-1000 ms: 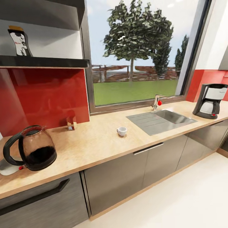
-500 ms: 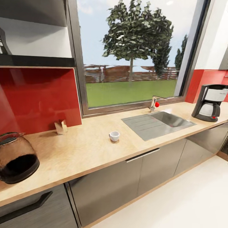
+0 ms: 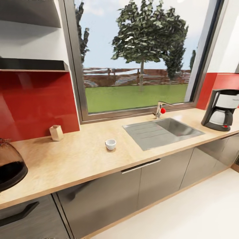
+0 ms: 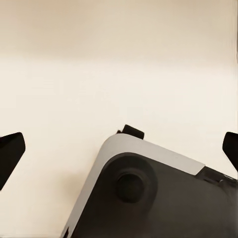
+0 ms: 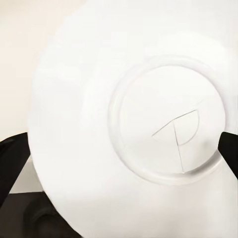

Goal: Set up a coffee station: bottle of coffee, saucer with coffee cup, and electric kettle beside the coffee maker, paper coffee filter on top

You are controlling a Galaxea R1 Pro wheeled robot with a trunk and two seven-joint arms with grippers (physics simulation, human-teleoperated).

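One wrist view shows right jaws gripping the saucer; left jaws hang released.

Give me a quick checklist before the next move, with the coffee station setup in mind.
1. Saucer in the right pincer: ok, it sits between the fingers.
2. Left pincer free: ok, open, nothing between the fingers.
3. Coffee maker on the countertop: ok.
4. Coffee cup on the saucer: not ok, it stands alone on the countertop.
5. Electric kettle next to the coffee maker: not ok, opposite end.
6. Filter on the coffee maker: cannot tell.
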